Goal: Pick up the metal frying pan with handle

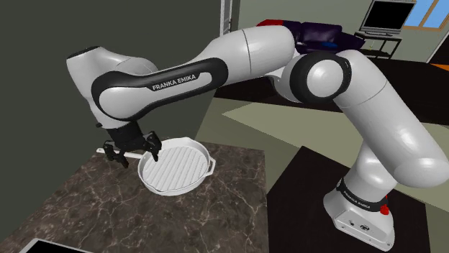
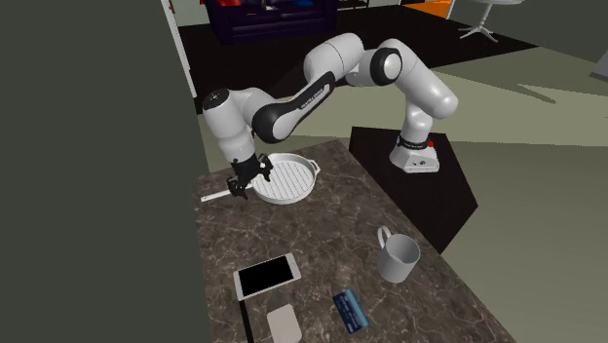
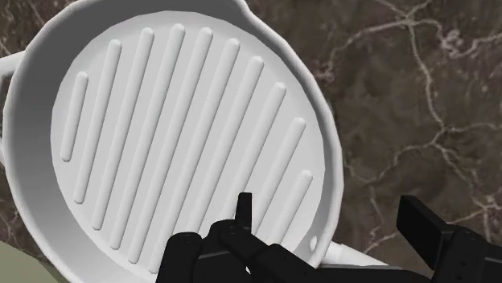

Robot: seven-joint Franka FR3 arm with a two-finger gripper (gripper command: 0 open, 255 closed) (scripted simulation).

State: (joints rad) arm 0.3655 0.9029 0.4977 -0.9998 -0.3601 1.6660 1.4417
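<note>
Pan sits flat on the desk, near the back edge beside the dark wall. It's rendered plain white with a ribbed floor, so the finish doesn't confirm metal. Jaws are released and spread, low over the pan's handle side. In the wrist view one finger hangs over the pan floor and the other is out past the rim, with the handle root in the gap between them. No contact that I can see. Handling guess: rigid, won't flex, probably smooth and a bit slick. The mass sits well forward of the handle, so it'll want to droop or twist in a pinch. I'd grab the handle tight against the rim to cut the lever arm, or pinch the rim wall itself. The wrist view gives the rib detail and finger-to-handle alignment. The second exterior view shows the handle's full run toward the wall, plus a mug and tablet, both well apart from the pan. The shoulder view shows the small loop grip on the opposite rim.
</note>
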